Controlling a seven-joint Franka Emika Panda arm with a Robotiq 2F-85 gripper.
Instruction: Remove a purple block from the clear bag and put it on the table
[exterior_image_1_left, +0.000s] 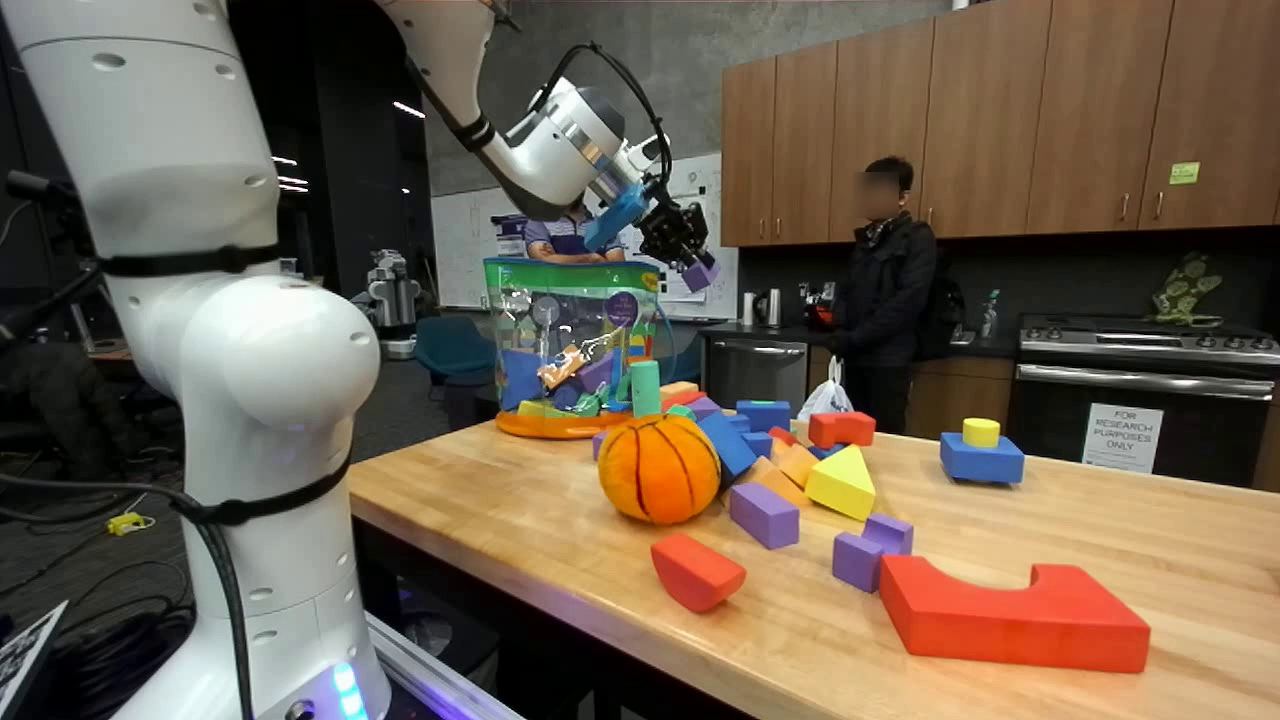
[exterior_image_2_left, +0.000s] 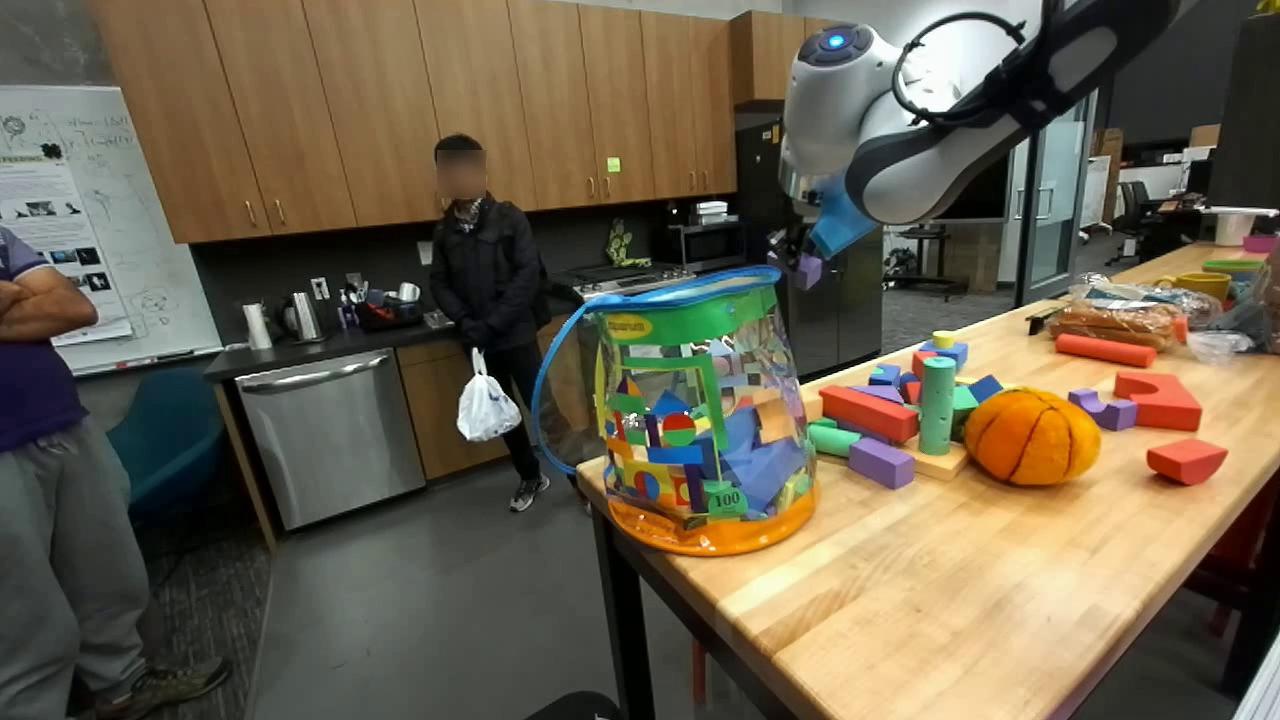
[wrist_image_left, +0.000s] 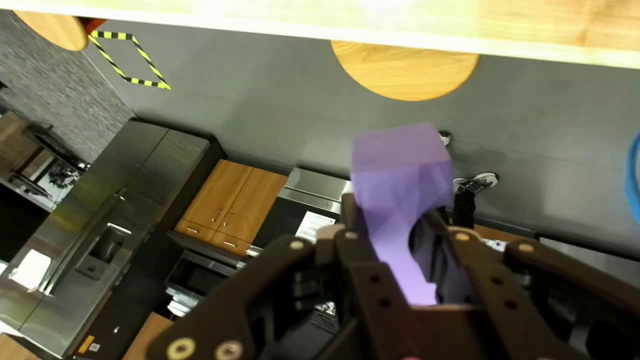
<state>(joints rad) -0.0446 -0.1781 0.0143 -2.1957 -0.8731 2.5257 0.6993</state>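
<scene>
wrist view: gripper (wrist_image_left: 392, 212) clamped on the purple block (wrist_image_left: 400, 185), dark fingers (wrist_image_left: 353, 245) pressed to opposite sides. block is plain light purple, slightly blurred, squared-off end sticking out past the fingers — outline looks curved in on one side, by a finger. grey floor (wrist_image_left: 260, 115) and an edge of the table (wrist_image_left: 225, 20) show beyond it.

block location: in the air, outside the clear bag (exterior_image_1_left: 570, 340), well above the table. in an exterior view it sits just beside the bag's green top band (exterior_image_1_left: 560, 275), roughly level with it. blue curved rim (wrist_image_left: 631, 175) shows at the right of the wrist view.

arm (exterior_image_1_left: 450, 70) pose: reaches over from above, wrist (exterior_image_1_left: 560, 145) bent, gripper slanting down and away from the white base (exterior_image_1_left: 260, 640). light-blue piece (exterior_image_1_left: 617, 216) on the wrist.

bag stands upright at the table's end on its orange bottom (exterior_image_2_left: 715, 540) — more blocks (exterior_image_2_left: 755, 455) visible through the wall. loose blocks (exterior_image_1_left: 727, 445) piled near it on the table, orange ball (exterior_image_1_left: 660, 470) next to the pile. red notched piece (exterior_image_1_left: 1010, 625) lies farther from the bag.
</scene>
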